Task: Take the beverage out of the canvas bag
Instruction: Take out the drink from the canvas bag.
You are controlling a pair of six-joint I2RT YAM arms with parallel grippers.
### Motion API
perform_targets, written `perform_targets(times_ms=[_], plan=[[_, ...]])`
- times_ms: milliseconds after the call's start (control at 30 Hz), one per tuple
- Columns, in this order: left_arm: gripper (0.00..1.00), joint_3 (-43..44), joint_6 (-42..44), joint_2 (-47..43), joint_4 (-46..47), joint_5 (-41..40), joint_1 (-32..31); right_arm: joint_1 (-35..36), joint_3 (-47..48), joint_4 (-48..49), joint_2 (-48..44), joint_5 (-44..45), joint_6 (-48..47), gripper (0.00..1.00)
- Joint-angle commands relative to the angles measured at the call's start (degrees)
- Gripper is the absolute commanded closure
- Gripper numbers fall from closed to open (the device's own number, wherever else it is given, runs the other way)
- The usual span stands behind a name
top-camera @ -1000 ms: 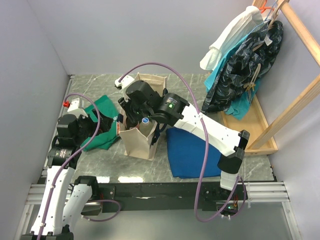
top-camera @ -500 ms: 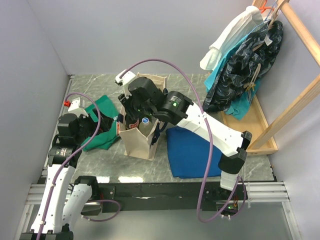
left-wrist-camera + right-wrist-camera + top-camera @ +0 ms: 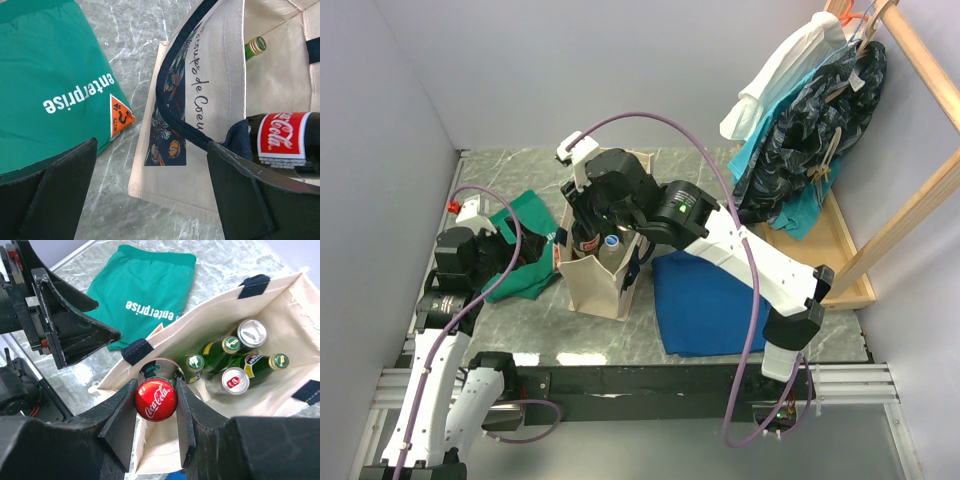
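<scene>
From above: showing the bag [image 3: 592, 288] upright on the marbled worktop [image 3: 520, 170], with a green cloth [image 3: 530, 215] just beside it on the left and a blue cloth [image 3: 705, 305] on the right. Raising the right hand [image 3: 588, 232] over the bag's mouth, fingertips hidden under the wrist. Holding the left hand [image 3: 512, 262] well above the green cloth, beside the bag. From the left wrist: holding the left hand [image 3: 150, 150] spread wide and gripping nothing, one finger over the green cloth [image 3: 50, 65], the other over the side of the bag [image 3: 220, 75]. Looking past a navy handle [image 3: 159, 95] at the cola bottle [image 3: 280, 137], red label showing at the bag's edge, and at the gold cap of one of the green bottles [image 3: 256, 46] deeper in. From the right wrist: pinching the red cap of the cola bottle [image 3: 156, 401] between the two fingers of the right hand [image 3: 156, 385], pressed in on it from either side. Standing the bottle's body inside the bag [image 3: 280, 305], in the corner nearest the green cloth [image 3: 150, 285], next to a navy handle tab. Sharing the bag with three green bottles [image 3: 195, 361] and two cans [image 3: 251, 332], all upright and clustered near the middle. Showing the left hand's spread fingers at the left edge, apart from the bag.
</scene>
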Motion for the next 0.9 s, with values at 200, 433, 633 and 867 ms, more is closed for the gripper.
perform_targets(times_ms=[200,433,633,867], plan=[[0.04,0.66,-0.18,-1.79,1.75,-2.29,-0.09,0.23,3.13,11.41,-7.8,5.35,-2.72,1.0],[0.04,0.58,1.13,-2.93,4.03,-4.76,-0.09,0.15,5.06,10.89,-7.36,5.09,-4.47,1.0],[0.04,0.57,3.77,-3.38,4.92,-8.27,-0.09,0.23,5.94,10.45,-7.54,5.09,-5.0,1.0],[0.04,2.15,3.69,0.93,5.0,-8.63,-0.09,0.15,7.0,10.89,-7.71,7.37,-6.58,1.0]])
